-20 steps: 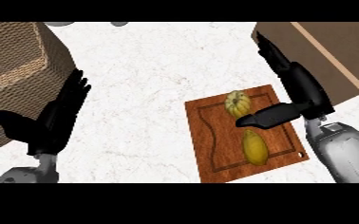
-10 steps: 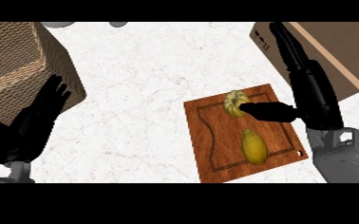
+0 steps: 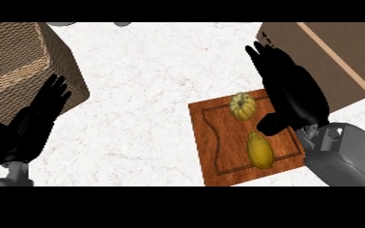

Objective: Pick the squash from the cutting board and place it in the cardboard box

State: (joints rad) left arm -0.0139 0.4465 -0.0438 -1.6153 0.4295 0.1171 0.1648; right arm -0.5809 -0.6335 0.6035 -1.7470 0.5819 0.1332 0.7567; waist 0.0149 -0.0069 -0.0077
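The right hand (image 3: 292, 94) hovered by the squash (image 3: 243, 106) on the board (image 3: 221, 149) (fingers straight, holding nothing); the left hand (image 3: 34, 123) rested open.

A white marble counter (image 3: 157, 77) with faint reddish veins filled most of the frame, evenly lit, with no visible shadows on it. In the upper right corner lay a brown surface (image 3: 324, 48) crossed by a pale diagonal stripe (image 3: 335, 53), its edge cutting slantwise against the counter. Along the top edge, left of centre, small grey shapes (image 3: 122, 23) showed, too cropped to identify.
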